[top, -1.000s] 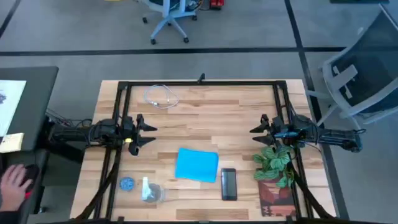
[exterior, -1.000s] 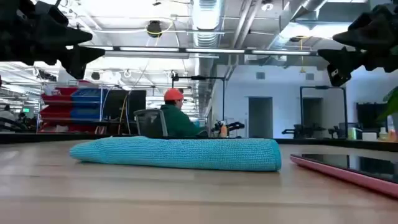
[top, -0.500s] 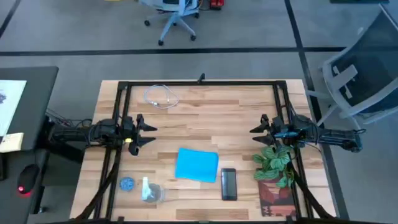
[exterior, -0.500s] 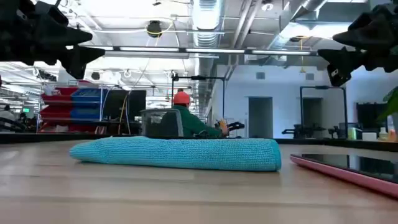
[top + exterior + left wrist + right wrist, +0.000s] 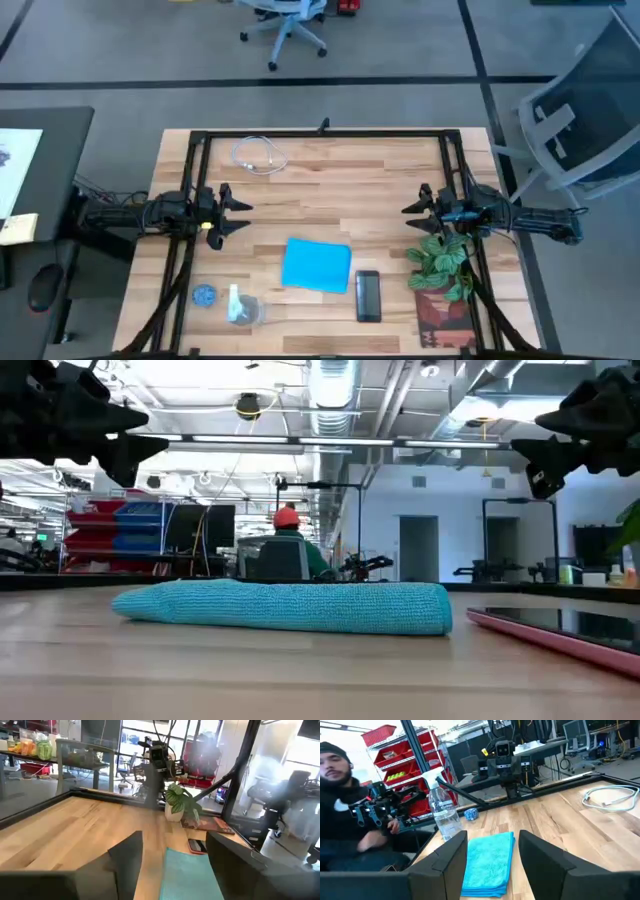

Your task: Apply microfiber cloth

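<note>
Left gripper (image 5: 240, 217): raised above the left side of the table (image 5: 330, 180), fingers spread apart, nothing between them; its tips point toward the table's middle.
Blue disc (image 5: 204, 295): on the wood, toward the near edge from the left gripper, well apart from it.
Clear bottle (image 5: 240, 307): standing upright just beside the disc, on the side away from the table's left edge.
White cable (image 5: 260, 156): coiled loosely on the far side of the left gripper, near the back rail.
Microfiber cloth (image 5: 316, 265): sky-blue, folded flat on the table, between the two grippers and nearer the front edge than either; touched by neither. In the left wrist view it shows past the arm's own fingers (image 5: 127, 862).
Phone (image 5: 368, 296): black, flat, just beside the cloth on the right gripper's side, slightly nearer the front edge.
Right gripper (image 5: 412, 205): raised above the right side of the table, fingers parted and empty, tips facing the left gripper.
Potted plant (image 5: 442, 258): green leaves just toward the front edge from the right gripper.
Reddish-brown board (image 5: 440, 320): lies flat under the plant, at the table's right front corner.
Person (image 5: 288, 550): orange cap, seated in the room beyond the table, low view.
</note>
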`<state>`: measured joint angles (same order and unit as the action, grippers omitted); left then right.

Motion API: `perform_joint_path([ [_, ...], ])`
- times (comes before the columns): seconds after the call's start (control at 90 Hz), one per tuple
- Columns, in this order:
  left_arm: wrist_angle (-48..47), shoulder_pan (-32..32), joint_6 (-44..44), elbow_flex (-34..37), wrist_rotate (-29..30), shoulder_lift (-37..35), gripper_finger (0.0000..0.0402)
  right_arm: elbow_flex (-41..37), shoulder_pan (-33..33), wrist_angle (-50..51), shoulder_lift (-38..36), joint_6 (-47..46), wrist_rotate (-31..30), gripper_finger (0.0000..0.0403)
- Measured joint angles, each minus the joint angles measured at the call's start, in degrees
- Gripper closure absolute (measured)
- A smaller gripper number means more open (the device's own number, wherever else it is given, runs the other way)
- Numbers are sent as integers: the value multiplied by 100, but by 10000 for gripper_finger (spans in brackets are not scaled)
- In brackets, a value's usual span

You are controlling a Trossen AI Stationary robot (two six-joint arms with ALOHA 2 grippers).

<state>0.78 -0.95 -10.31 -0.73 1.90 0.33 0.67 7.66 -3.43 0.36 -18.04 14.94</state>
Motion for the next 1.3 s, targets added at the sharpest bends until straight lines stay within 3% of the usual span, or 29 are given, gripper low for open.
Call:
perform_joint_path([
  [0.778,0,1,-1,2,0,0,206,0,-1,-1,0,7,-1,239],
  [0.922,0,2,0,1,0,-1,206,-4,51,-59,0,369,-93,239],
  [1.133,0,2,-2,0,-1,-1,206,-4,70,-1113,-1,-1273,-653,239],
  [1.3,0,0,0,0,-1,-1,206,-4,8,-1600,0,-1779,-919,239],
])
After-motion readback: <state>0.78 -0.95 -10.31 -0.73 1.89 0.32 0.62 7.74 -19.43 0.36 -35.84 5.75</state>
